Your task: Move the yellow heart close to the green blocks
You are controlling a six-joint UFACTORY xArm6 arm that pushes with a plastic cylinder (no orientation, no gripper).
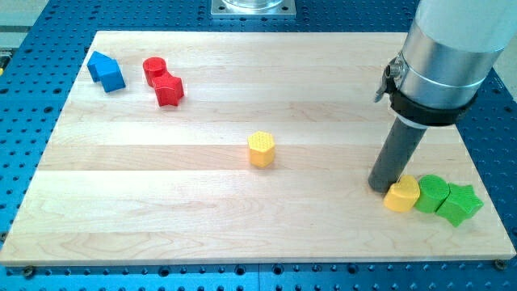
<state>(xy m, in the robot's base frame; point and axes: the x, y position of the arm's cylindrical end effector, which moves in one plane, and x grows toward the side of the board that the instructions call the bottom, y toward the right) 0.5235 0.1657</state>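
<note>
The yellow heart [402, 195] lies near the view's bottom right, touching a green block [432, 193] on its right. A green star [460, 204] sits just right of that block. My tip [380, 187] stands on the board right beside the yellow heart's left edge. The dark rod rises from it to the arm's grey body [452, 48] at the view's top right.
A yellow hexagon [261, 149] sits near the middle of the wooden board [202, 218]. A blue block [107, 71] lies at the top left, with a red cylinder [154, 69] and a red star [170, 89] beside it. The board's right edge is close to the green star.
</note>
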